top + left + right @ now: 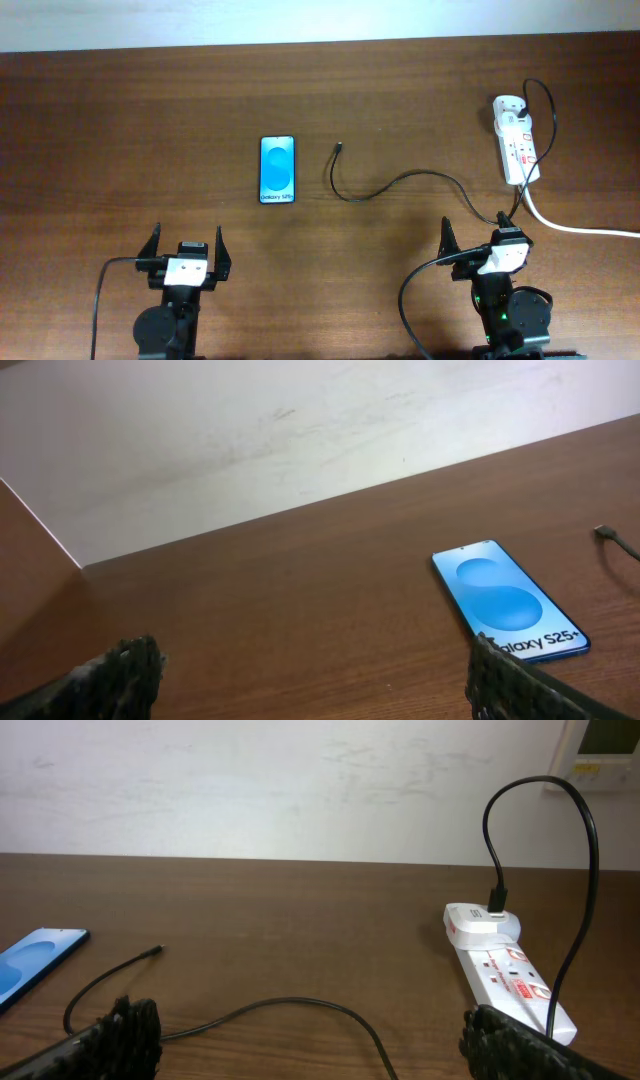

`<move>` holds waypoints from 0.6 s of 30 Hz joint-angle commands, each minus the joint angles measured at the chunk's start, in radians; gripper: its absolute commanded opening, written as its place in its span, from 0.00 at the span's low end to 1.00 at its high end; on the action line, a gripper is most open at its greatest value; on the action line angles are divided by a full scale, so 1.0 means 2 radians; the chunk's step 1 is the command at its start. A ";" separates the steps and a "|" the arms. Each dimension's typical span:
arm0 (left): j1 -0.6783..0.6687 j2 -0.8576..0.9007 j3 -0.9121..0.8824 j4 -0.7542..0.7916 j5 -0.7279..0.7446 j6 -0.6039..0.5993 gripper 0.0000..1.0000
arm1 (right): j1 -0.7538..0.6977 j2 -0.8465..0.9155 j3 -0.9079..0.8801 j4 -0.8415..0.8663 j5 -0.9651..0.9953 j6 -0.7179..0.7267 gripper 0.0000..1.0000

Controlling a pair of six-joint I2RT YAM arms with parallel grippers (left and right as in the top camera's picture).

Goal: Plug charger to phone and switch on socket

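Observation:
The phone lies flat mid-table, blue screen up with black "Galaxy" text; it also shows in the left wrist view and at the left edge of the right wrist view. The charger cable snakes from the socket to its small plug, which lies free just right of the phone. The socket is a white strip at the far right. My left gripper is open and empty, near the front edge. My right gripper is open and empty, over the cable's slack.
A thick white cord runs from the socket off the right edge. A white wall borders the table's far edge. A white wall unit shows at the top right.

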 commanded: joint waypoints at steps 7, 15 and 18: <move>0.000 -0.003 -0.002 -0.002 0.007 -0.002 1.00 | 0.004 -0.003 -0.003 -0.003 0.004 -0.003 0.99; 0.000 -0.002 -0.002 -0.002 0.006 -0.002 1.00 | 0.004 -0.003 -0.003 -0.003 0.004 -0.003 0.99; 0.000 -0.003 -0.002 -0.001 0.017 -0.004 1.00 | 0.004 -0.003 -0.003 -0.003 0.004 -0.003 0.99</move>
